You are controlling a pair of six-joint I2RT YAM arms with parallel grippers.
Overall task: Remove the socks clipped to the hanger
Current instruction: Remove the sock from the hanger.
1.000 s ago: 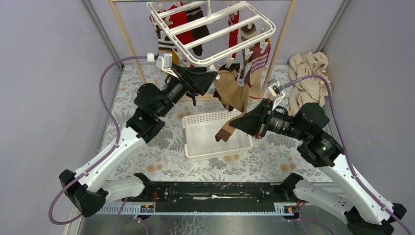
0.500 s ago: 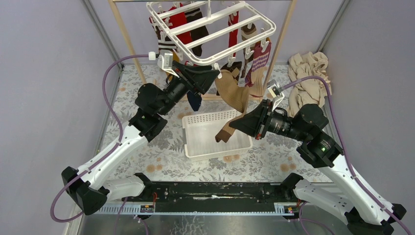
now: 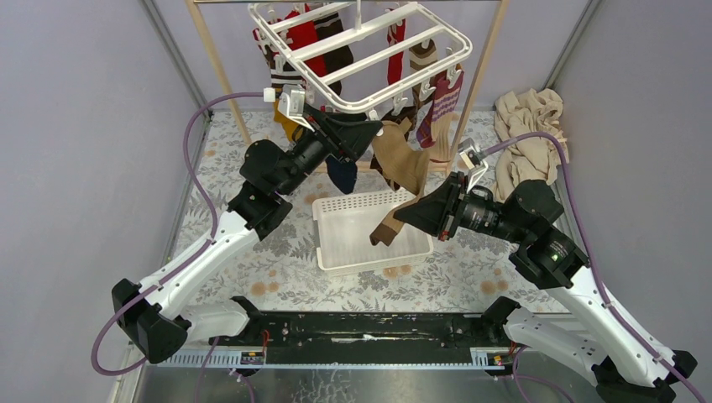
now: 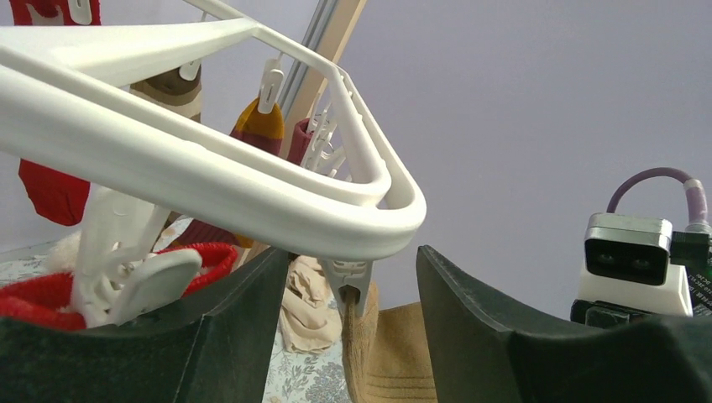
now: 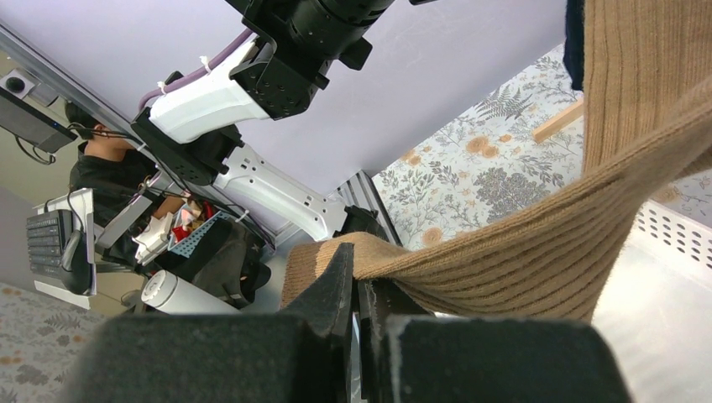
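Left fingers [image 3: 370,132] spread open astride the clip [image 4: 352,284] at the hanger's [image 3: 458,39] near corner | right fingers [image 3: 402,214] clenched on tan sock [image 3: 405,165] hanging below that corner, still clipped | progress: looks early, other socks [image 3: 306,34] remain on hanger.

- Hanger [image 4: 168,159] hangs over the table's [image 3: 252,260] far half, socks [image 3: 306,34] beneath.
- Basket [image 3: 353,239] on the table, before the hanger.
- Cloth pile [image 3: 525,138] right of it.
- One sock [image 3: 399,164] reaches down to the right gripper [image 3: 401,217], above the basket.
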